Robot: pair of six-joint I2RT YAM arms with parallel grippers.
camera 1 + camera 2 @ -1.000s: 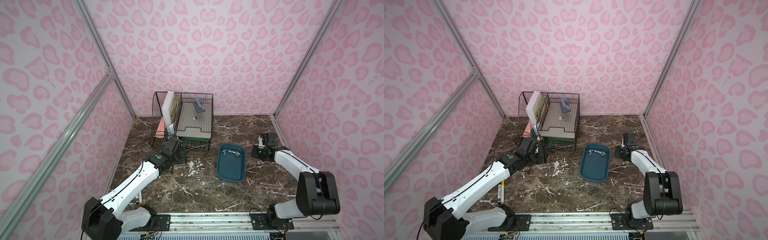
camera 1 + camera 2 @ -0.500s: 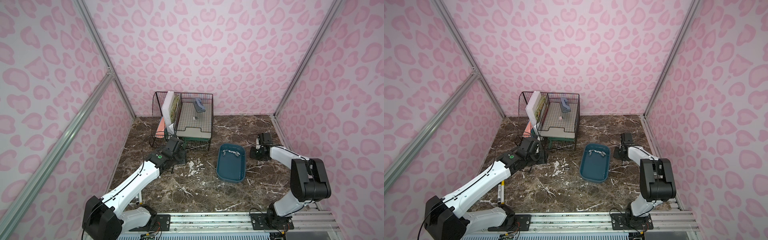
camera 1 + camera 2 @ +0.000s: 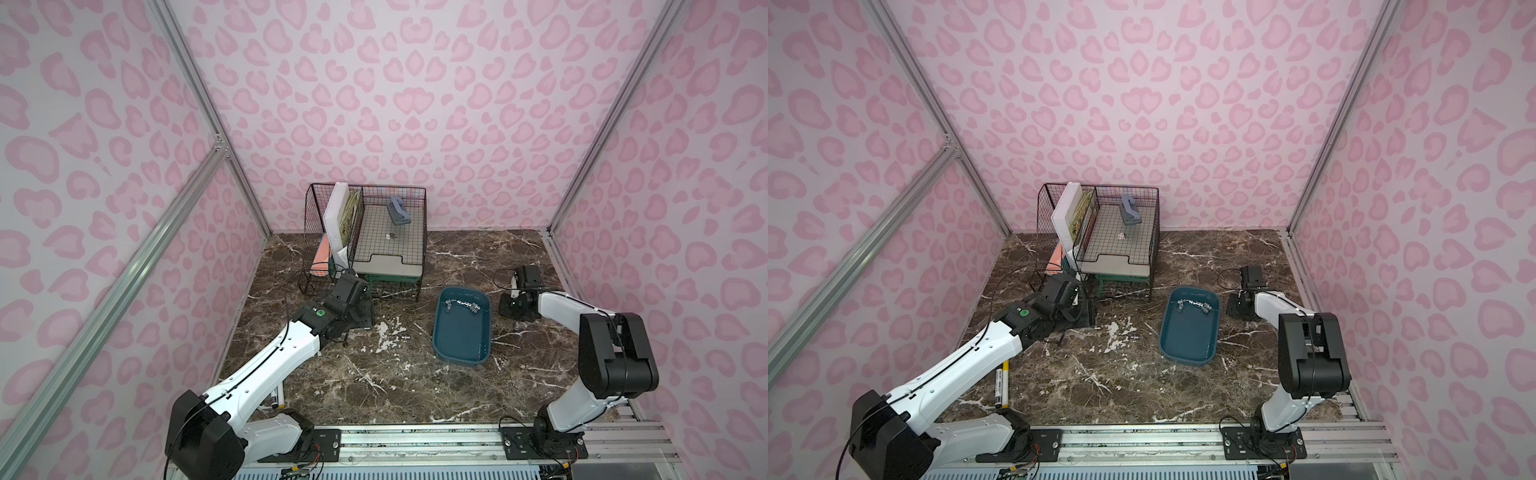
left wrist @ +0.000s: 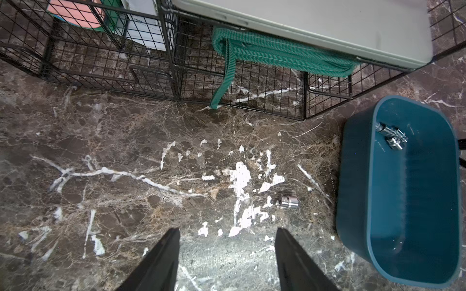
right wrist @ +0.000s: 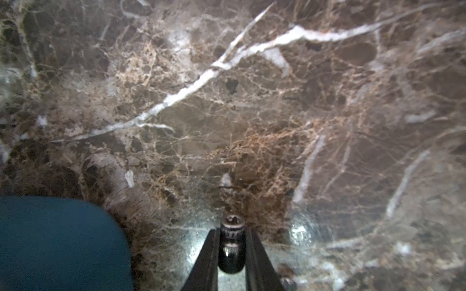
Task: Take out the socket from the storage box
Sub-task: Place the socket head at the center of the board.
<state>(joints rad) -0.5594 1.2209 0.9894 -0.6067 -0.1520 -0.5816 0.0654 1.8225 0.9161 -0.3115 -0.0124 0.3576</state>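
Just beside the storage box (image 3: 461, 340) a loose socket (image 4: 289, 202) lies on the table (image 3: 374, 374), the left gripper (image 4: 227, 230) spread and empty near it. Further back, by the box's far end, the right gripper (image 5: 231, 229) pinches a dark socket (image 5: 230, 252) low over the table. This is the setting-down, I judge, so next the jaws must part and rise.
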